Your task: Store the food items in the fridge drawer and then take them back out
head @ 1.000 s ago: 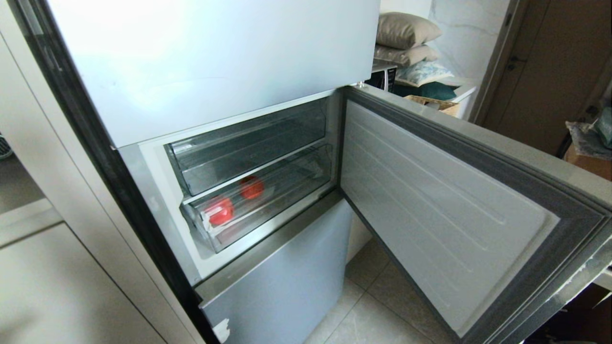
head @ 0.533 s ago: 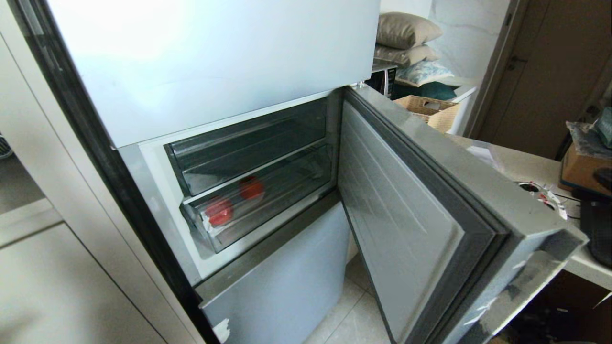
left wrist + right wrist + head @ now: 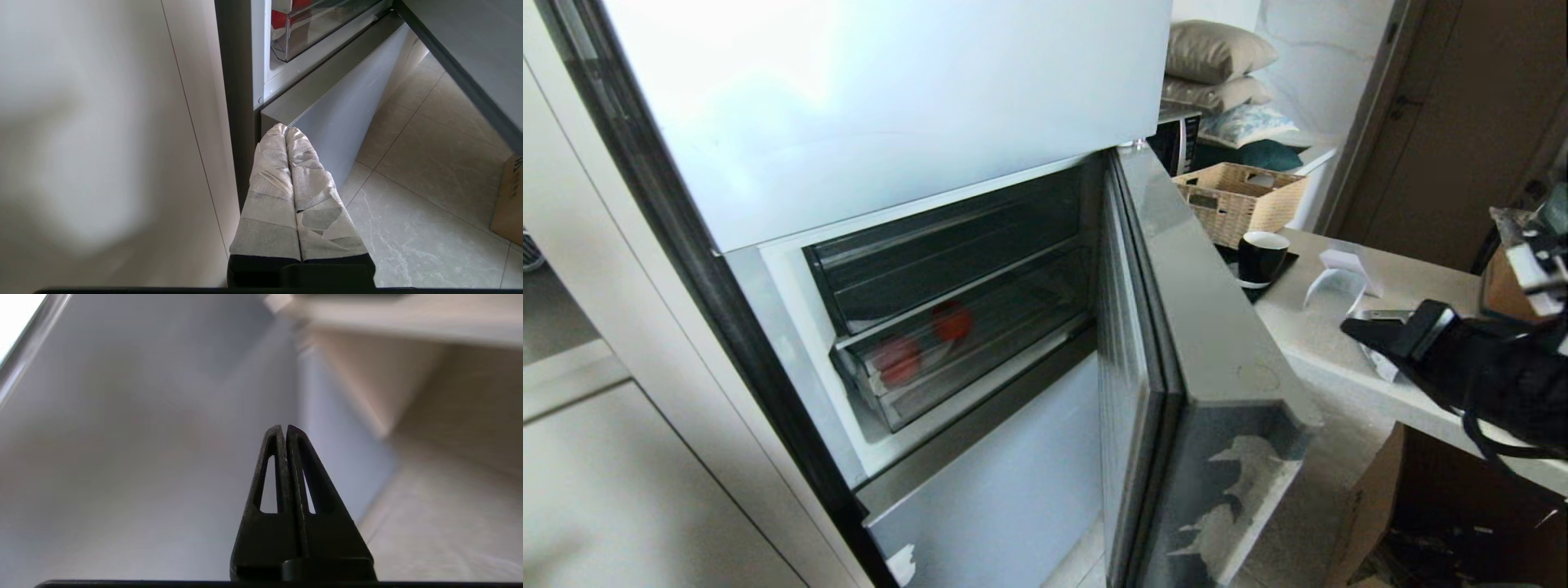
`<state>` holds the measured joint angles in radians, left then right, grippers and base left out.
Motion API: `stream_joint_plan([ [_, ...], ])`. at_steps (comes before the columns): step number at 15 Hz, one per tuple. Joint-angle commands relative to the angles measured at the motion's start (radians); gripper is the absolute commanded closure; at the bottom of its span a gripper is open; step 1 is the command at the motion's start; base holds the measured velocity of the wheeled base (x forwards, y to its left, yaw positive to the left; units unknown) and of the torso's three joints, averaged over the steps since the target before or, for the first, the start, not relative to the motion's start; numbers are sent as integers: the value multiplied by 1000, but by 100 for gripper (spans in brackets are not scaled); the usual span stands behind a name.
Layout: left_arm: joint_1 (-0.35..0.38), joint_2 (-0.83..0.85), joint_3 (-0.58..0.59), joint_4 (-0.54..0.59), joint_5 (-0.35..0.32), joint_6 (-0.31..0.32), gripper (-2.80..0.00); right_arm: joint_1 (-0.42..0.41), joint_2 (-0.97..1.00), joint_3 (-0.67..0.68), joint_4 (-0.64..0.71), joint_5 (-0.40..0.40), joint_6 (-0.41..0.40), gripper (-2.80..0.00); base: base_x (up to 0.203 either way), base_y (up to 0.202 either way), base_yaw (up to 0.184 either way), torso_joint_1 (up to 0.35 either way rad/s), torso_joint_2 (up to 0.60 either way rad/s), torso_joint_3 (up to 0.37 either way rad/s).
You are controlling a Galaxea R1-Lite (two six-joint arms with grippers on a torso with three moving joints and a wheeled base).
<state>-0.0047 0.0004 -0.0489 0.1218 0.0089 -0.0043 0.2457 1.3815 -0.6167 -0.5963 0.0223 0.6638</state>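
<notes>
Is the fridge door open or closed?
Open, about halfway: the fridge door stands out from the fridge, and the drawer inside shows.

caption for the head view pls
Fridge door half-shut; two food items inside the fridge drawer; right gripper beside the door.

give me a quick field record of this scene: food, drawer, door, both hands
food items: two red round ones, inside the drawer
fridge drawer: clear, lower of two, pushed in
fridge door: partly open, seen edge-on
left hand: shut, empty, low by the fridge's bottom panel
right hand: shut, empty, near the door's grey outer face
right arm: at the right, over the counter
counter items: wicker basket, black mug
</notes>
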Motion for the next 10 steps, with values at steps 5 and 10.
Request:
stream_joint_plan([
  [5,0,0,0,1,0,0,0,177,325,-114,-182,19,-14,0,0,0,0,0,0,0],
  [10,0,0,0,1,0,0,0,304,537,-309,-280,19,-53,0,0,0,0,0,0,0],
])
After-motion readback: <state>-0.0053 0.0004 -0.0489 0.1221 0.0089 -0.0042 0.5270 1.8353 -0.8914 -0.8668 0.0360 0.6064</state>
